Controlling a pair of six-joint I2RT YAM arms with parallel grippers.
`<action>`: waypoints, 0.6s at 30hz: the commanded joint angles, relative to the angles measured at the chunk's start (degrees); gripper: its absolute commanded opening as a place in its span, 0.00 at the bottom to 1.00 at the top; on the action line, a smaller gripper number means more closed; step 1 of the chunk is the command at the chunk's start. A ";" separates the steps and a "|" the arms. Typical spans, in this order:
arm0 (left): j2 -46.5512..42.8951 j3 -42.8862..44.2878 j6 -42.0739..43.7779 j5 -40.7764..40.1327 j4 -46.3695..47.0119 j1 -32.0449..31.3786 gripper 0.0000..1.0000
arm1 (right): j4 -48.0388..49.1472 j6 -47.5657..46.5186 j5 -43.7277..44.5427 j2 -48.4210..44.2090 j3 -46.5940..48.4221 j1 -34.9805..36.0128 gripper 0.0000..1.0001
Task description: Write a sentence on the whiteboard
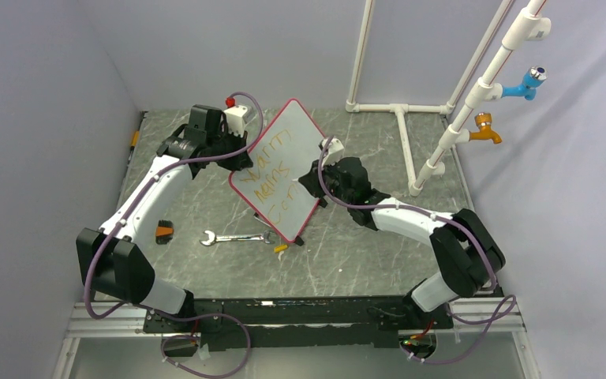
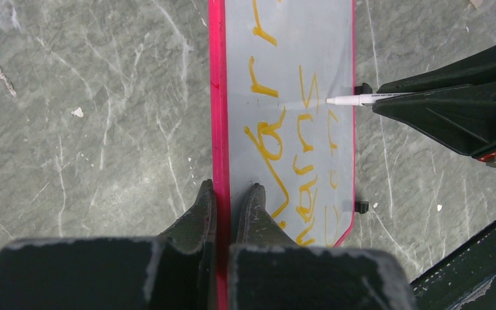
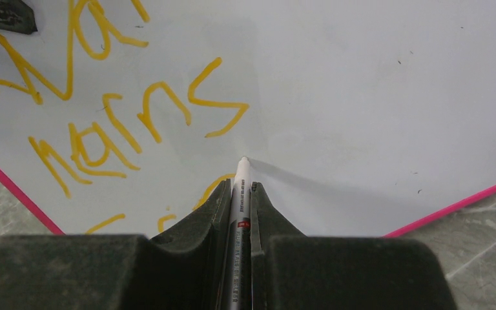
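The whiteboard [image 1: 281,166], white with a red-pink rim, stands tilted up off the table and carries three rows of yellow writing [image 2: 300,139]. My left gripper [image 2: 227,188] is shut on the board's red rim [image 2: 217,97], one finger on each face. My right gripper [image 3: 239,186] is shut on a white marker [image 3: 240,194], whose tip touches the board's face just right of the yellow letters [image 3: 168,110]. In the left wrist view the marker [image 2: 355,99] reaches in from the right, held by the right gripper [image 2: 455,106]. From above, the right gripper [image 1: 319,180] sits at the board's right edge.
A silver wrench [image 1: 233,238] lies on the grey marbled table in front of the board, with a small yellow piece [image 1: 281,247] beside it and an orange item [image 1: 164,230] to the left. White pipework [image 1: 410,142] with blue and orange taps stands at the back right.
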 commanded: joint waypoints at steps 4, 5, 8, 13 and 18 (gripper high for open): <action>4.17 -4.34 10.56 -19.18 -10.84 -0.11 0.00 | 4.52 0.02 1.01 2.07 0.31 -0.14 0.00; 4.17 -4.34 10.54 -19.23 -10.79 -0.11 0.00 | 4.61 0.20 0.96 2.06 -0.28 -0.16 0.00; 4.17 -4.25 10.54 -19.07 -10.84 -0.11 0.00 | 4.93 0.67 0.83 1.81 -1.62 -0.19 0.00; 4.17 -4.25 10.54 -19.04 -10.88 -0.09 0.00 | 5.11 1.30 0.84 0.72 -4.08 -0.15 0.00; 4.08 -4.24 10.57 -18.96 -10.93 -0.10 0.00 | 4.93 1.55 1.01 0.00 -5.67 -0.15 0.00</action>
